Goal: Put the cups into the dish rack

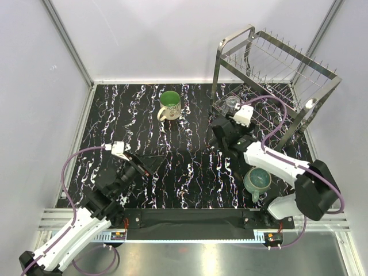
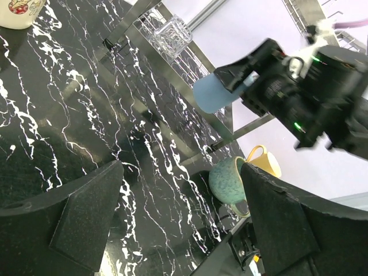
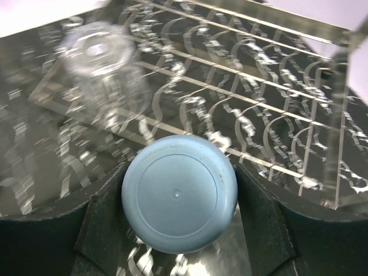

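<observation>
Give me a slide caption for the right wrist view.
Right gripper holding the small light-blue cup, base toward the camera, before the dish rack and blurred glass tumbler.

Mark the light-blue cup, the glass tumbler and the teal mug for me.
light-blue cup (image 3: 179,192): right wrist view, centre of its flat base.
glass tumbler (image 2: 171,35): left wrist view, its faceted wall.
teal mug (image 1: 257,179): top external view, its inside.

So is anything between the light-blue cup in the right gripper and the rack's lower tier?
Nothing visible. The right gripper holds the light-blue cup facing bare dish rack wires; the glass tumbler sits aside, upper left in the wrist view.
</observation>
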`<action>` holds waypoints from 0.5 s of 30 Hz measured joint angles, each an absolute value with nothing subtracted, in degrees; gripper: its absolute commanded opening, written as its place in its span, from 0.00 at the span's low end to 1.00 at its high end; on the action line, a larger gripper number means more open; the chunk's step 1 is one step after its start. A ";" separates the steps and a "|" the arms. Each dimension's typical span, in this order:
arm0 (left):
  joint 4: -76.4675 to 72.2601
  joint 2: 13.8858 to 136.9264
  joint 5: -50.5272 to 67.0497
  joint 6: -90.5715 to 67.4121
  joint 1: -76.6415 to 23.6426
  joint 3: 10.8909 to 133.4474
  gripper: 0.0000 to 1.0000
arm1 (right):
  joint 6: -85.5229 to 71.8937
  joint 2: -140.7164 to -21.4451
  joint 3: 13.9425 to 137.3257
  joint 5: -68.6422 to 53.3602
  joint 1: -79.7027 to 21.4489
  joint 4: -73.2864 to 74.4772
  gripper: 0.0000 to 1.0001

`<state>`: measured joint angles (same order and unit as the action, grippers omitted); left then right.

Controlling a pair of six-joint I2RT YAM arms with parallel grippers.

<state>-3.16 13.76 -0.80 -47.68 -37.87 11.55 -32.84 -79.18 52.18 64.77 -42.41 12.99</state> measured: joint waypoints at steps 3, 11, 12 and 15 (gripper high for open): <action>-3.57 13.72 -0.82 -46.78 -37.87 11.53 0.89 | -32.01 -81.60 52.31 64.69 -38.46 11.05 0.00; -3.33 11.68 -0.91 -44.49 -37.87 11.53 0.90 | -28.82 -84.29 52.49 64.38 -33.34 3.66 0.00; -3.31 11.55 -0.91 -44.23 -37.87 11.53 0.90 | -28.64 -84.29 52.49 64.42 -32.93 2.94 0.00; -2.81 11.55 -0.95 -43.44 -37.87 11.53 0.90 | -27.27 -84.58 52.51 64.69 -31.64 -0.01 0.00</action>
<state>-2.81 11.55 -0.95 -43.44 -37.87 11.53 -27.27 -84.58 52.51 64.69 -31.64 -0.01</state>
